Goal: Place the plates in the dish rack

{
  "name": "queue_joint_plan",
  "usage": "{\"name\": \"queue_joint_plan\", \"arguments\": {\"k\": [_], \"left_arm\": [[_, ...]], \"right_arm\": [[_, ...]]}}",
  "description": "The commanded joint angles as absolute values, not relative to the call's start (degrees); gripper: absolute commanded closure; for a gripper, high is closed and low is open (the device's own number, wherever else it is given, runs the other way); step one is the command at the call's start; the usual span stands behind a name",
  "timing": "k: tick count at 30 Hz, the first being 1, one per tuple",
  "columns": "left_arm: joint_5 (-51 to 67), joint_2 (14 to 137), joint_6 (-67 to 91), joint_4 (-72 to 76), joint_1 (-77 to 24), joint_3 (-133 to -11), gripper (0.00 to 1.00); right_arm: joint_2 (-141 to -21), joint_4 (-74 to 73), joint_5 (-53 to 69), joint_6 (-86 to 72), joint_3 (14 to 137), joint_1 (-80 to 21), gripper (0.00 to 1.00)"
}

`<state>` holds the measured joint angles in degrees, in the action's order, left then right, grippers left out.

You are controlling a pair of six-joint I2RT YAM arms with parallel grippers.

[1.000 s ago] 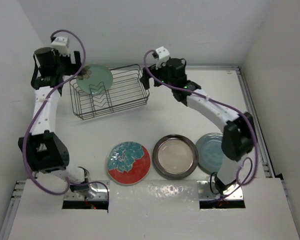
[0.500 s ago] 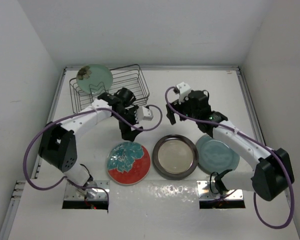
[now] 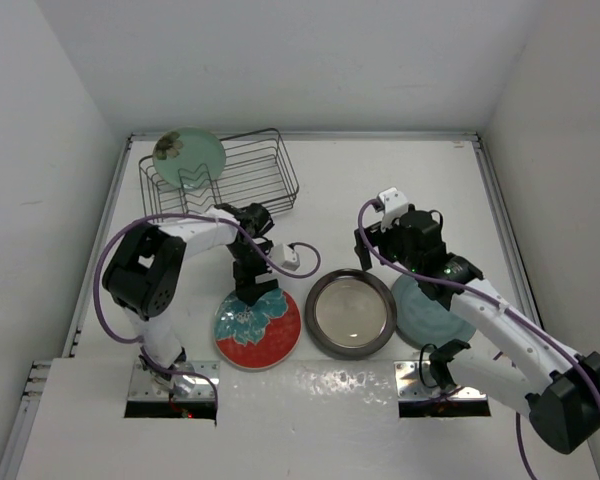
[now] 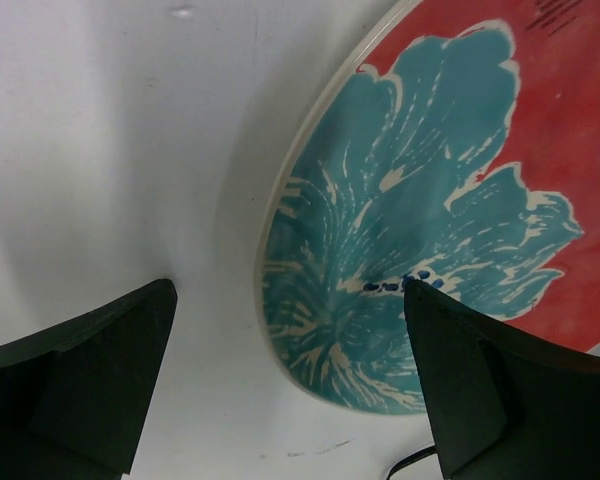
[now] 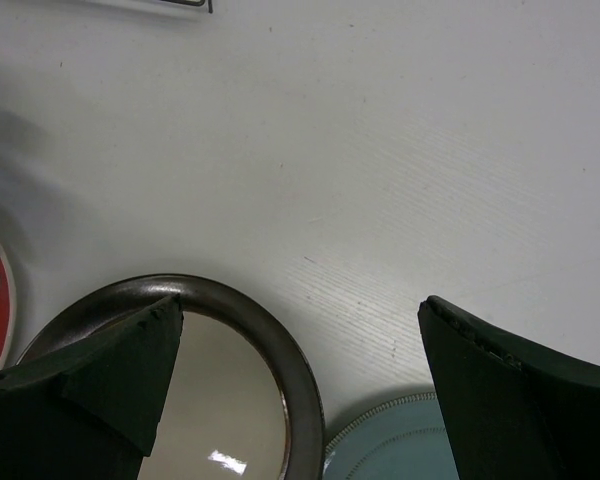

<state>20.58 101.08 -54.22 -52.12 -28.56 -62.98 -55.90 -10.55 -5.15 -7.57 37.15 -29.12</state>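
The pale mint-green plate [image 3: 188, 155] stands upright at the left end of the dark wire dish rack [image 3: 250, 180]. The red plate with teal flower [image 3: 257, 325] lies flat on the table. My left gripper [image 3: 248, 290] hangs open over its far rim; in the left wrist view the gripper [image 4: 288, 300] straddles the rim of the red plate [image 4: 460, 200]. The cream plate with brown rim [image 3: 351, 311] and the blue-teal plate [image 3: 430, 315] lie flat beside it. My right gripper [image 3: 400, 268] is open and empty above their far edges. The right wrist view shows the gripper [image 5: 300, 305], the cream plate [image 5: 210, 400] and the blue-teal plate [image 5: 410, 450].
The rack sits at the back left, near the left wall. My right arm crosses over part of the blue-teal plate. A raised metal rail [image 3: 505, 240] runs along the table's right side. A white cable plug [image 3: 290, 258] hangs by the left wrist.
The left arm left the mint plate in the rack and swung down to the red plate. The right arm drew back from the rack to above the cream and blue-teal plates.
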Motion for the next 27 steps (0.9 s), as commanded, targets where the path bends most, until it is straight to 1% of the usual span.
{"name": "queue_joint_plan", "arguments": {"k": [1, 3, 6, 8, 9, 11, 12, 14, 15, 16, 19, 23, 27], "left_arm": [[20.39, 101.86, -56.69, -49.31, -28.92, -62.32, 0.07], [21.27, 102.13, -57.3, -49.31, -28.92, -61.96, 0.1], [21.71, 102.39, -58.7, -49.48, -28.92, -59.95, 0.17], [22.5, 102.39, -59.67, -49.92, -28.92, -58.01, 0.3], [22.67, 102.39, -60.29, -49.92, -28.92, -57.49, 0.45], [23.29, 102.65, -60.47, -49.83, -28.92, -56.43, 0.56], [23.47, 102.66, -60.38, -49.66, -28.92, -56.34, 0.69], [23.91, 103.09, -59.16, -49.66, -28.92, -56.95, 0.84], [23.99, 103.18, -58.8, -49.83, -28.83, -57.39, 0.98], [23.91, 103.1, -58.45, -50.01, -28.83, -58.18, 1.0], [23.21, 101.87, -59.15, -51.76, -28.74, -60.02, 1.0], [21.27, 97.14, -61.95, -54.48, -28.3, -62.75, 1.0], [20.83, 93.35, -63.46, -60.54, -27.86, -69.76, 1.0]], "right_arm": [[-55.63, -9.49, -5.36, -8.35, 37.7, -29.09, 0.01], [-55.98, -9.93, -4.49, -8.09, 38.14, -29.09, 0.01], [-56.43, -10.2, -3.7, -7.65, 38.76, -29.09, 0.01], [-56.16, -10.02, -3.6, -7.56, 38.85, -29.09, 0.01], [-56.08, -9.85, -3.69, -7.47, 38.67, -29.09, 0.01], [-55.9, -9.49, -3.87, -7.47, 38.5, -29.09, 0.01], [-55.81, -9.06, -4.13, -7.47, 38.41, -29.09, 0.01], [-55.99, -8.7, -4.39, -7.56, 38.23, -29.09, 0.01], [-56.16, -8.44, -4.39, -7.56, 38.32, -29.09, 0.01], [-56.34, -8.26, -4.48, -7.56, 38.23, -29.09, 0.01], [-56.95, -7.82, -4.22, -7.56, 38.5, -29.09, 0.01], [-57.66, -7.65, -4.22, -6.95, 39.11, -29.09, 0.01], [-57.66, -6.95, -4.83, -6.59, 39.02, -29.09, 0.01]]}}
